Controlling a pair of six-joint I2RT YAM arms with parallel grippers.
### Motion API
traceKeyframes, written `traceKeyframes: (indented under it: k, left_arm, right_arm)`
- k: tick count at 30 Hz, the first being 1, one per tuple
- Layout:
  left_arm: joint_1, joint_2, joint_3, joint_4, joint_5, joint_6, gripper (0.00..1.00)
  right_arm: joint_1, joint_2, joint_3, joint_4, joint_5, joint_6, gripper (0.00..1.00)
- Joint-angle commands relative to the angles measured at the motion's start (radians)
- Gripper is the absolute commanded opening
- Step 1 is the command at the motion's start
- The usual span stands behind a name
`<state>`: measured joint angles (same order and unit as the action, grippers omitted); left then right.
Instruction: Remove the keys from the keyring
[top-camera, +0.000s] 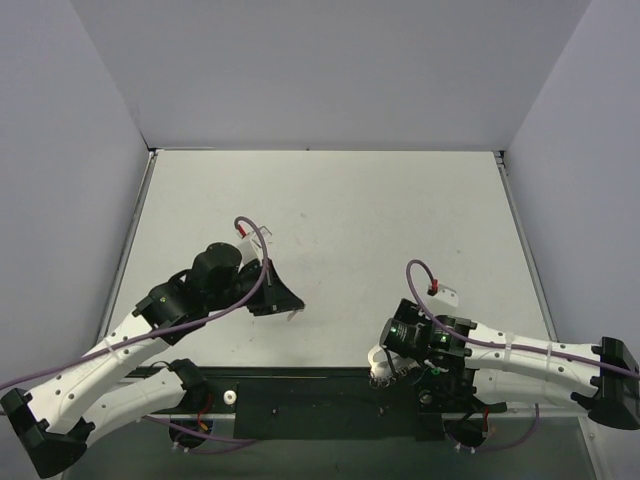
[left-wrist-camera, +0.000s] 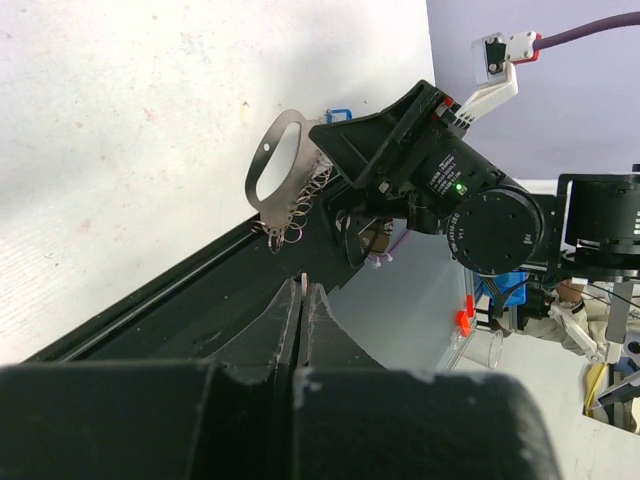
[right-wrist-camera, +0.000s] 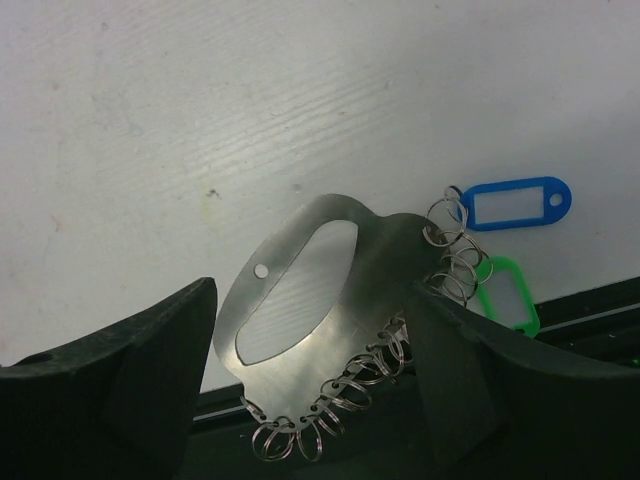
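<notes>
Closest to the right wrist lens, two black fingers (right-wrist-camera: 130, 380) of the right gripper (right-wrist-camera: 315, 292) stand wide apart with the keyring (right-wrist-camera: 350, 335) between them. The fingers are still closing on the silver oval loop, so we read it as not yet gripped. Small wire rings (right-wrist-camera: 345, 385) crowd the loop's lower and right edge, and a blue tag (right-wrist-camera: 515, 203) and a green tag (right-wrist-camera: 505, 295) lie just beside those rings. We see the loop at the near edge of the white table (right-wrist-camera: 200, 120), its ringed end over the black rail (right-wrist-camera: 590, 315). From above, the left gripper (top-camera: 288, 308) is over the table left of centre, well apart from the right one. Its jaws are pressed together — a thin silver sliver (left-wrist-camera: 303, 284) pokes from the tips, too small for us to name.
</notes>
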<state>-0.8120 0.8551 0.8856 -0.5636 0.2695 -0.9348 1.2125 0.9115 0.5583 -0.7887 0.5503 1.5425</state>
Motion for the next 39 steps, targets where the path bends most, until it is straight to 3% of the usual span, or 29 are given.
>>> traceKeyframes:
  k: [1,8,15,19,27,32,39]
  left_arm:
    - [0.019,-0.039,-0.013,-0.015,0.011,0.027,0.00]
    - [0.040,-0.051,-0.020,-0.030,0.022,0.042,0.00]
    - [0.050,-0.048,-0.043,-0.013,0.037,0.040,0.00]
    - [0.051,-0.044,-0.043,-0.009,0.040,0.037,0.00]
    - [0.054,-0.048,-0.039,-0.027,0.039,0.039,0.00]
    - [0.059,-0.059,-0.027,-0.056,0.036,0.045,0.00]
    - [0.070,-0.067,-0.013,-0.091,0.031,0.057,0.00]
  right_arm:
    - [0.001,-0.008,-0.070,0.002,0.033,0.194,0.70]
    - [0.005,-0.039,-0.172,0.029,0.019,0.352,0.64]
    - [0.012,0.024,-0.189,0.055,0.010,0.372,0.61]
    - [0.010,0.076,-0.201,0.170,-0.009,0.344,0.58]
    - [-0.073,0.254,-0.181,0.435,-0.041,0.144,0.53]
    - [-0.142,0.374,-0.075,0.496,-0.072,-0.025,0.51]
    - [-0.274,0.559,0.053,0.695,-0.223,-0.218,0.49]
